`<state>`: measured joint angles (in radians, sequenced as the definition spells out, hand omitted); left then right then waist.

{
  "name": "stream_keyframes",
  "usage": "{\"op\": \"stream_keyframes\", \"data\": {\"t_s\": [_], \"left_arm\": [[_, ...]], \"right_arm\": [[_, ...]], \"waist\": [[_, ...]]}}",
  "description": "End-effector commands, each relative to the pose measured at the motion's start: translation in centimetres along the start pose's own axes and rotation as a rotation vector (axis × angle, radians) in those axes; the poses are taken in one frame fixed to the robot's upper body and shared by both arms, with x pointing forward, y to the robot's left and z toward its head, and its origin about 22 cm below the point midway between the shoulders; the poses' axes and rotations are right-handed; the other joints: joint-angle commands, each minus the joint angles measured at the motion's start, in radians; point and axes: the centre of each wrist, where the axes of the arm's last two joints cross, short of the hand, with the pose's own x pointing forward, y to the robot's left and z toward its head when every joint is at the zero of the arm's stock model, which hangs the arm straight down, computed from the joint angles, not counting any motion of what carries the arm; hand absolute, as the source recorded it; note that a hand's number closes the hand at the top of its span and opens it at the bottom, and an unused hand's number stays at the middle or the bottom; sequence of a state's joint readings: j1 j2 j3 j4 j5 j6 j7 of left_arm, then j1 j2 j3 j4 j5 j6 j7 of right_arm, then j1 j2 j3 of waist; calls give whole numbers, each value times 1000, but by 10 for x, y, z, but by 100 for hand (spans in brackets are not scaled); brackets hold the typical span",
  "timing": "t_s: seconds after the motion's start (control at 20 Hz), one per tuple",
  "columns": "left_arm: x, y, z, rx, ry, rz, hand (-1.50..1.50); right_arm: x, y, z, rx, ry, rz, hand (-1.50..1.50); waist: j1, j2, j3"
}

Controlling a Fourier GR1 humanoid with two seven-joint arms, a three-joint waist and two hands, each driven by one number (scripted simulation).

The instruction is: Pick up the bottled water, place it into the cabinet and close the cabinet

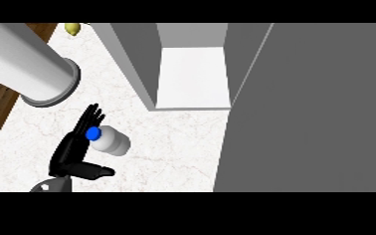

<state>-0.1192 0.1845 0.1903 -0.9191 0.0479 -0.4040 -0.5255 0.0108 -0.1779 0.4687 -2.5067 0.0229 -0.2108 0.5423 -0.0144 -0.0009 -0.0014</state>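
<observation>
The water bottle (114,142), pale with a blue cap (92,134), stands on the white marble counter (169,149) at the lower left. My left hand (70,152) is right beside it on its left, fingers straight and pointing away from me, thumb stuck out below the bottle. The fingers lie against the cap side, not curled round the bottle. The cabinet (195,74) stands open behind and to the right of the bottle, showing a white inner floor. Its grey door (301,109) swings out and fills the right side. My right hand does not show.
A large pale grey cylinder (37,74) slants in from the upper left, close to the hand. A small yellow fruit (72,28) lies at the counter's far left. The counter's left edge meets brown wood (7,107).
</observation>
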Motion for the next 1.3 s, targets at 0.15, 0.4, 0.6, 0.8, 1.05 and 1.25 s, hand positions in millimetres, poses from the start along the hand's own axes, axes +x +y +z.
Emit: {"op": "stream_keyframes", "data": {"t_s": [0.15,0.4,0.6,0.8,1.05,1.25], "left_arm": [[-17,7,-12,-6,-4,47,-150],[-35,15,5,2,-23,120,-150],[-46,-10,-10,-2,-40,112,-150],[-43,-9,-19,-5,-23,155,-150],[-34,-16,-41,-30,-29,198,-150],[-39,-26,-41,-93,8,251,150]], "right_arm": [[27,3,27,-15,-68,24,-150],[34,-7,23,-33,-89,32,-150],[33,-8,30,-30,-84,30,-150],[30,-5,27,-62,-78,36,-150],[23,-10,26,-67,-65,30,-150],[27,-8,32,-61,-62,35,-150]], "waist": [[-4,1,0],[-4,3,-1],[-10,3,0],[-7,1,0],[-7,2,0],[-7,0,0]]}}
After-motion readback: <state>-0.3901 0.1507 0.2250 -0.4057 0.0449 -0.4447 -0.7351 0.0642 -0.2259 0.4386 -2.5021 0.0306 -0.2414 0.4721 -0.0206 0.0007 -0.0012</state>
